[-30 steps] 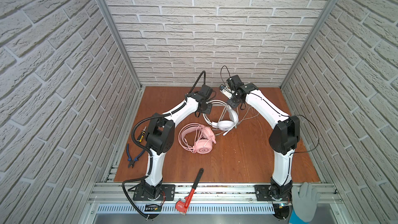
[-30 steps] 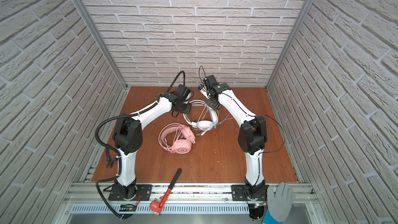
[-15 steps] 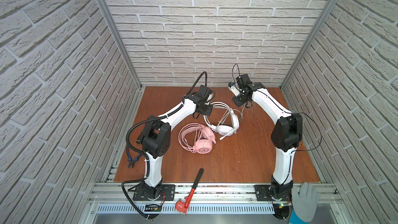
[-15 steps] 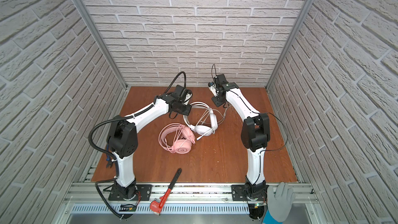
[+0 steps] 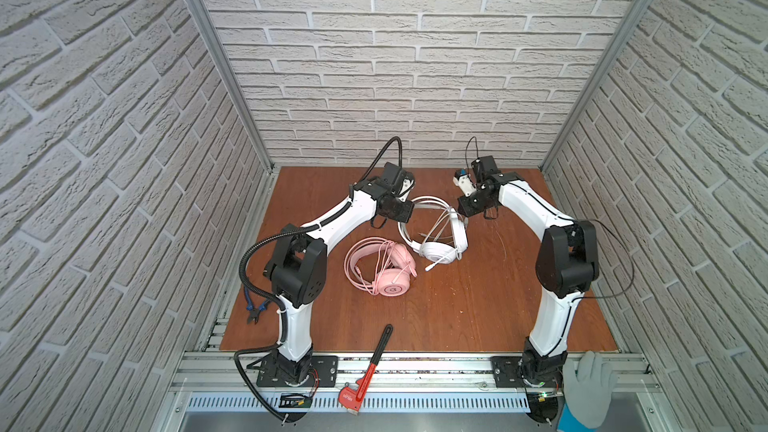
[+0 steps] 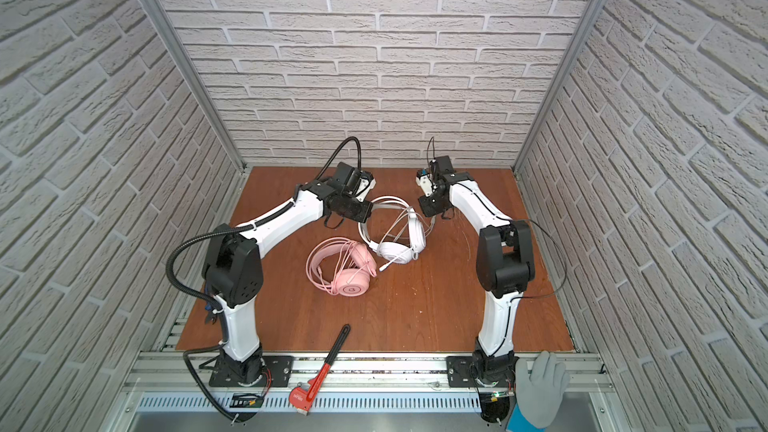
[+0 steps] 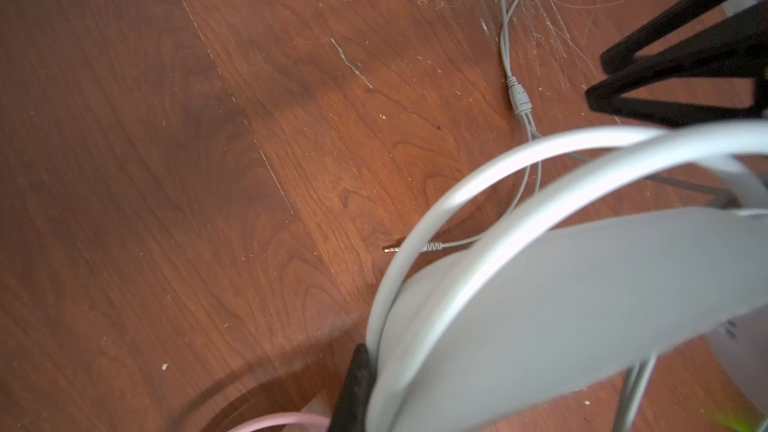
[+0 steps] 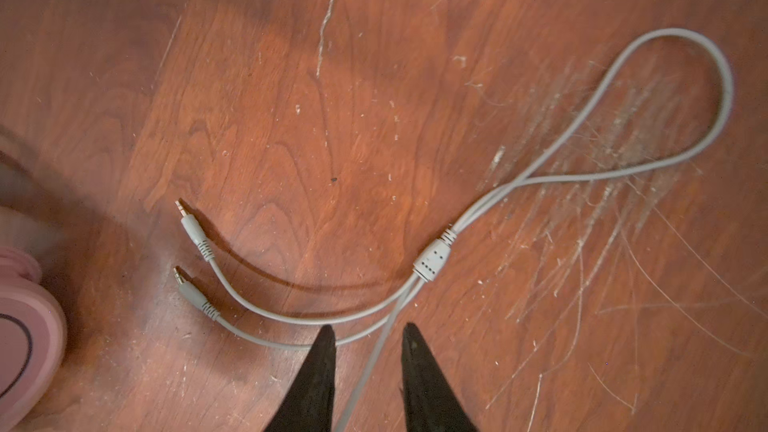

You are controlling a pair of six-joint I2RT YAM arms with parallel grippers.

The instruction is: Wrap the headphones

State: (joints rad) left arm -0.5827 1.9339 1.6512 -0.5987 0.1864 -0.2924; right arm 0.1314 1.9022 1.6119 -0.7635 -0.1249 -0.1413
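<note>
The white headphones point(image 5: 439, 249) point(image 6: 395, 249) lie mid-table with their cable looped over the band. My left gripper point(image 5: 406, 216) point(image 6: 366, 212) is shut on the white headband point(image 7: 540, 326); one black finger point(image 7: 357, 384) presses its edge and the other is hidden. The pink headphones point(image 5: 390, 278) point(image 6: 351, 283) lie nearer the front, untouched. My right gripper point(image 5: 465, 209) point(image 6: 426, 209) point(image 8: 368, 332) hovers beside the white set, open. The grey cable point(image 8: 432, 261) runs loose between its fingers, with both plugs point(image 8: 189, 222) on the wood.
A red-and-black pipe wrench point(image 5: 370, 367) point(image 6: 322, 367) lies over the front rail. Blue-handled pliers point(image 5: 255, 305) sit by the left arm's base. A grey glove point(image 5: 590, 384) rests at the front right corner. Brick walls close in three sides.
My right gripper has shifted a little to the right and its jaws have spread apart, so the cable now lies loose. The left gripper keeps its hold on the white headband.
</note>
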